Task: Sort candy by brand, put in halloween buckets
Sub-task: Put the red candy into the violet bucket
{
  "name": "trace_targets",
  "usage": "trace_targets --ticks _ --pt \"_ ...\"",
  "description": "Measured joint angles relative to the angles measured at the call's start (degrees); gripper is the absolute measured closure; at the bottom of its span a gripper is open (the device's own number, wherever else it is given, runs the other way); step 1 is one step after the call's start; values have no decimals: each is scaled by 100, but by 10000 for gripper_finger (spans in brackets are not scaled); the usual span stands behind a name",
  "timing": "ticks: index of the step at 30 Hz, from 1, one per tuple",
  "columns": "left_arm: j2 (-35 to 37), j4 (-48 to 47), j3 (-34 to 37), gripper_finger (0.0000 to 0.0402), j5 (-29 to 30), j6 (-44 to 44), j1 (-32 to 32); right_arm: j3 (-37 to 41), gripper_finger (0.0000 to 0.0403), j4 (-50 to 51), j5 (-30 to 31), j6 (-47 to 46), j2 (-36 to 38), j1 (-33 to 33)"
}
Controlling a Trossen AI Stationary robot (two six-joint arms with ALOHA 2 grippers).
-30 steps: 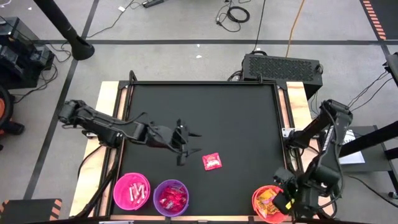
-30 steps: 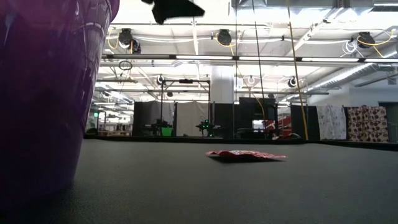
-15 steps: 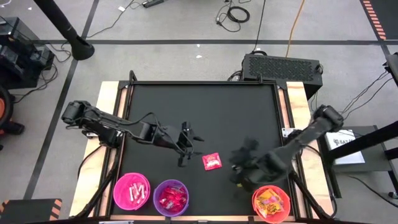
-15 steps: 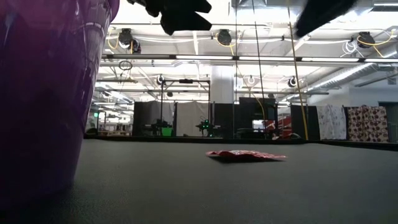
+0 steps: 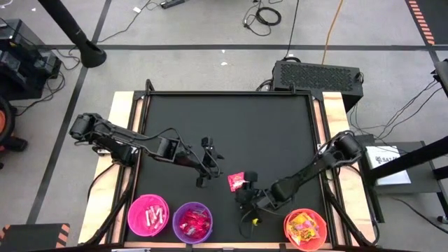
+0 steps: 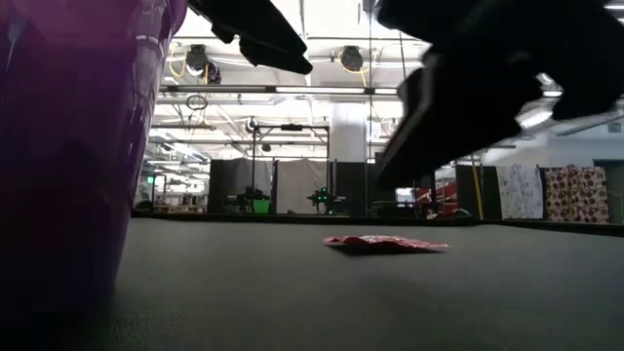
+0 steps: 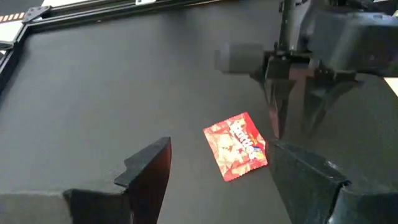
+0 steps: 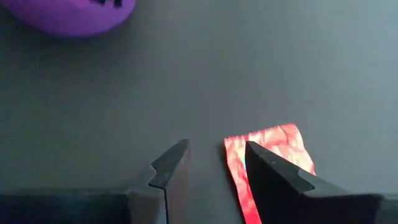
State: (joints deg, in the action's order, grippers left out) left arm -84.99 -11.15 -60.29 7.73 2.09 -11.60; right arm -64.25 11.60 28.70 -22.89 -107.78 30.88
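The red candy packet (image 7: 236, 145) is glossy, crinkled foil. It lies on a matt black surface (image 5: 231, 126). The purple bucket (image 5: 192, 222) beside it looks like smooth plastic.

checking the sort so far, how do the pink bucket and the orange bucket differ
The pink bucket sits at the table's near left, beside the purple bucket; the orange bucket stands alone at the near right. The pink bucket holds pale pink-white packets; the orange bucket holds yellow ones. The right pincer hovers closer to the orange bucket than to the pink one. Both are round, similar in size, upright and partly filled.

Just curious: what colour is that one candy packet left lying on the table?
Red packet, with white lettering and small yellowish specks; the left wrist view shows it best.
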Motion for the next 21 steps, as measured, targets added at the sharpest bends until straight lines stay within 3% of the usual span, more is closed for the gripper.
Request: trace_targets --ticks 5,21 --pt "0 -56 0 135 2 11 0 -243 255 111 -357 76 -328 -256" --pt "2 -569 0 135 24 17 -4 -303 259 546 -321 387 -558 -481"
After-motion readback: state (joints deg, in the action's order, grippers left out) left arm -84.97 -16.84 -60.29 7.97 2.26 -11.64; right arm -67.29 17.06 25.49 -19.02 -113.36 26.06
